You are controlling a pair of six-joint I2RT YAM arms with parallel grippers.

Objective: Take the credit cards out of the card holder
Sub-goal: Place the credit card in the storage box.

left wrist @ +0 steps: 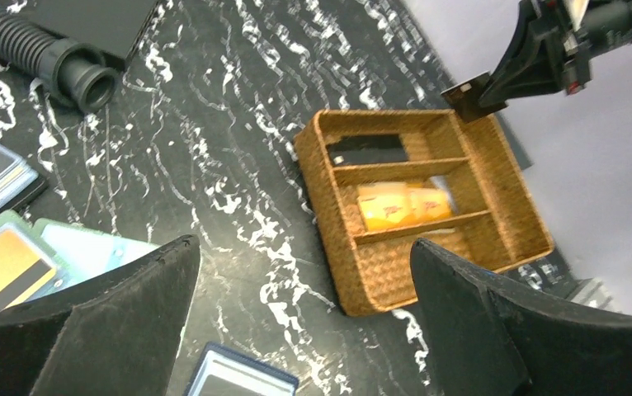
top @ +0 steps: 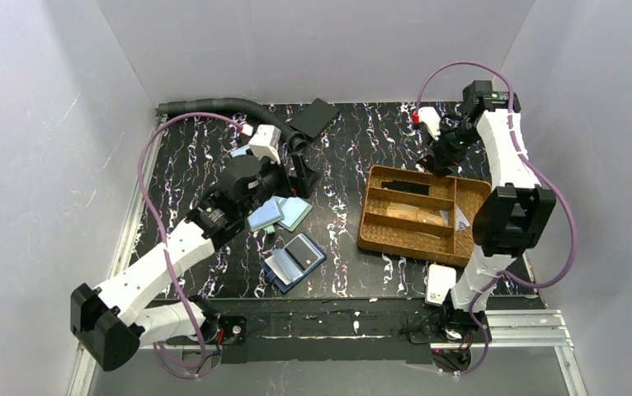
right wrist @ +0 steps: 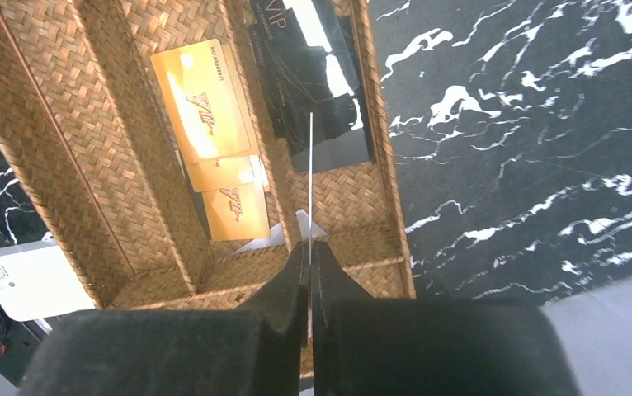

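The dark navy card holder (top: 295,258) lies open on the table, its clear sleeves up; its corner shows in the left wrist view (left wrist: 241,380). A second card holder, light green and teal, lies open to its upper left, with an orange card in its sleeve. My left gripper (top: 300,171) is open and empty, hovering above the table beyond these holders (left wrist: 304,330). My right gripper (top: 438,163) is shut on a thin card (right wrist: 310,177), seen edge-on, and holds it over the far end of the brown woven tray (top: 368,231).
The tray (right wrist: 131,272) holds gold cards (right wrist: 201,99) and black cards (right wrist: 296,62) in separate compartments. A black ribbed hose (top: 214,105) and a flat black rectangle (top: 313,117) lie at the back. A white box (top: 439,283) sits at the tray's near side.
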